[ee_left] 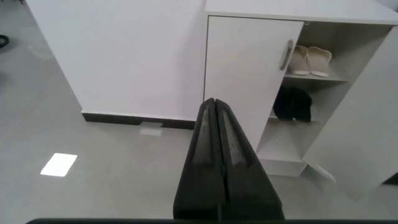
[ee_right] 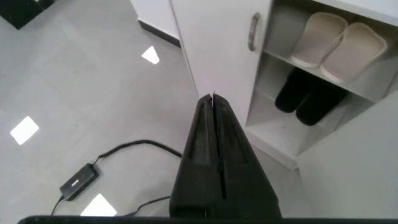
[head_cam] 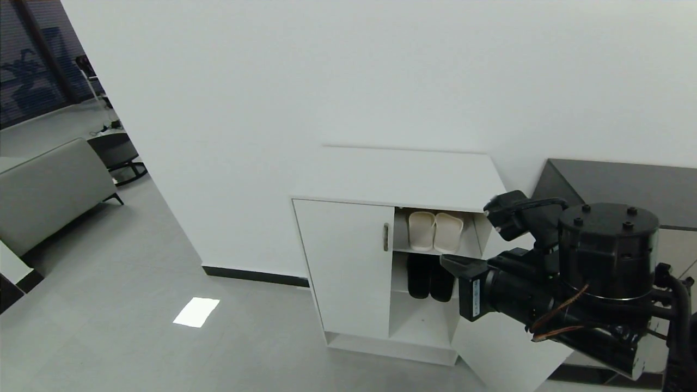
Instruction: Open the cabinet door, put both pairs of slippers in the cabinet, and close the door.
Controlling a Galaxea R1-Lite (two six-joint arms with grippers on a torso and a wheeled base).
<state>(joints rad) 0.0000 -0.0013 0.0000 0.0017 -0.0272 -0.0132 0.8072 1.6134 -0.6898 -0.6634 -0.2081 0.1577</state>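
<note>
While its two fingers are pressed flat together with nothing between them, the right gripper [ee_right: 213, 102] hangs low in front of a white cabinet [head_cam: 403, 174], pointing toward its open side. The left gripper [ee_left: 215, 106] is likewise closed tight on nothing and sits farther back, facing the cabinet front.

The cabinet stands against a white wall [head_cam: 326, 81]. One door [head_cam: 343, 261], with a slim metal handle [head_cam: 386, 237] at its inner edge, is shut. The other door [head_cam: 506, 348] is swung wide open, beside the right arm.

Inside, a pair of white slippers [head_cam: 435, 231] lies side by side on the upper shelf. A pair of black slippers [head_cam: 430, 277] sits on the shelf just below.

On the grey floor [head_cam: 136, 337] under the right gripper, a black cable [ee_right: 124, 152] runs to a small black power adapter [ee_right: 78, 182].
</note>
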